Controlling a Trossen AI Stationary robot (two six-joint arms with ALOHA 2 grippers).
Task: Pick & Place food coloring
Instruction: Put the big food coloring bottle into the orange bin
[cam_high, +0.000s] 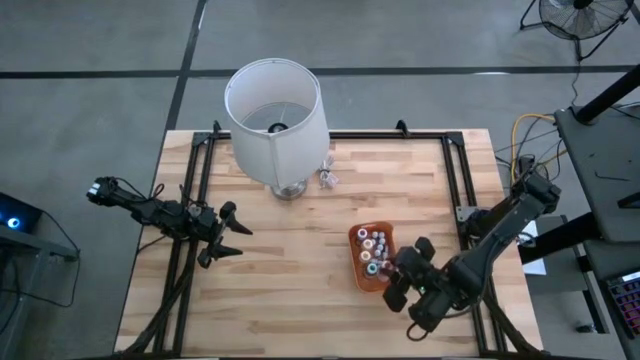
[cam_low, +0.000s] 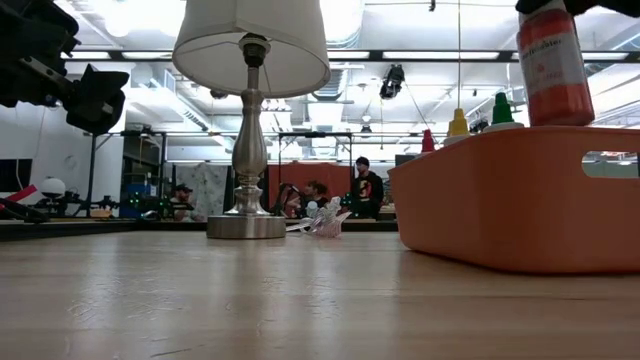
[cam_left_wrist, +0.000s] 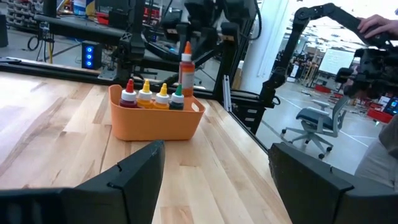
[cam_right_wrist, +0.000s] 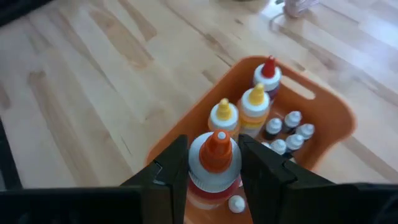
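Held bottle: an orange-capped food coloring bottle (cam_right_wrist: 214, 163) with red-orange contents, upright, raised above the orange tray (cam_right_wrist: 323, 112) at the end farthest from the lamp.
Right gripper: the right gripper (cam_right_wrist: 214, 171) is over that end of the tray, its two fingers clamped on the bottle's sides just under the cap.
Bottles in tray: a red-capped bottle (cam_right_wrist: 268, 73) and two yellow-capped ones (cam_right_wrist: 254, 103) stand upright in a row inside the tray; a green-capped bottle (cam_left_wrist: 177, 98) stands with them; several tiny white-capped bottles (cam_right_wrist: 292, 120) sit beside the row.
Tray: on the wooden table (cam_high: 290, 270), near the lamp (cam_high: 277, 120), on the right arm's side.
Small clear item: a pinkish thing (cam_high: 329, 178) lies just beside the lamp's base; what it is cannot be told.
Left gripper: the left gripper (cam_high: 232, 232) waits well apart from the tray, across the table on the lamp's other side, fingers spread wide with nothing between them.
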